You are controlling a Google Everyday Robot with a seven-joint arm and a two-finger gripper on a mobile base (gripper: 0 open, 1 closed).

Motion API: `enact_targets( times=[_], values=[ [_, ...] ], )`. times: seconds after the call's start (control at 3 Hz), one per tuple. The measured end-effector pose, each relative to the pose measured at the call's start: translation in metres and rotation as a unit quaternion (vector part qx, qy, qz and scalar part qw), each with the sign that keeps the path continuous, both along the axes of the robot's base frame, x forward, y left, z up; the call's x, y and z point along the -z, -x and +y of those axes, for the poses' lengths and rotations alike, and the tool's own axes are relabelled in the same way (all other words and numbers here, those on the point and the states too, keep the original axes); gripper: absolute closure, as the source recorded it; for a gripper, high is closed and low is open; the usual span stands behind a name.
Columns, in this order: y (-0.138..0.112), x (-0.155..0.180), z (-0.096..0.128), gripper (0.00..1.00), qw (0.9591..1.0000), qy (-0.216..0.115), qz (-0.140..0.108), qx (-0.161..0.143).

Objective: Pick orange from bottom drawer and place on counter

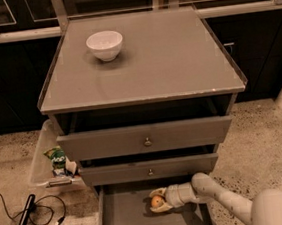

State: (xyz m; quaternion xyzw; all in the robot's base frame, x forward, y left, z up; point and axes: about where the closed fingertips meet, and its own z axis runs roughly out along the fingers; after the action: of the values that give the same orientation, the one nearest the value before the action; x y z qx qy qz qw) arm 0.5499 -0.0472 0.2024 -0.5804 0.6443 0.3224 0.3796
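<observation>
The orange (157, 201) is a small round fruit held in my gripper just off the floor of the open bottom drawer (127, 221), near its back. My gripper (155, 201) reaches in from the right just above the drawer floor, and its two pale fingers (161, 209) sit above and below the orange, closely around it. The white arm (226, 202) runs from the lower right corner to the gripper. The counter (165, 56) is the grey cabinet top above, and the gripper is far below it.
A white bowl (104, 44) stands on the counter's back left. Two upper drawers with metal knobs (147, 142) are slightly open above the gripper. A clear bin (41, 160) with a green snack bag (58, 157) sits left of the cabinet. Black cables (27, 222) lie on the floor.
</observation>
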Motion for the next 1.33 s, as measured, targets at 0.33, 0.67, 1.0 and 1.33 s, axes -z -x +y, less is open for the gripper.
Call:
enact_targets(
  times=[0.33, 0.67, 1.0, 1.33],
  values=[
    [0.011, -0.051, -0.015, 1.0, 0.9999, 0.0, -0.01, 0.008],
    [0.023, -0.101, -0.033, 1.0, 0.9998, -0.001, -0.012, 0.017],
    [0.029, -0.155, -0.056, 1.0, 0.9994, 0.008, -0.019, 0.027],
    [0.021, -0.212, -0.092, 1.0, 0.9985, 0.011, -0.03, 0.045]
  ],
)
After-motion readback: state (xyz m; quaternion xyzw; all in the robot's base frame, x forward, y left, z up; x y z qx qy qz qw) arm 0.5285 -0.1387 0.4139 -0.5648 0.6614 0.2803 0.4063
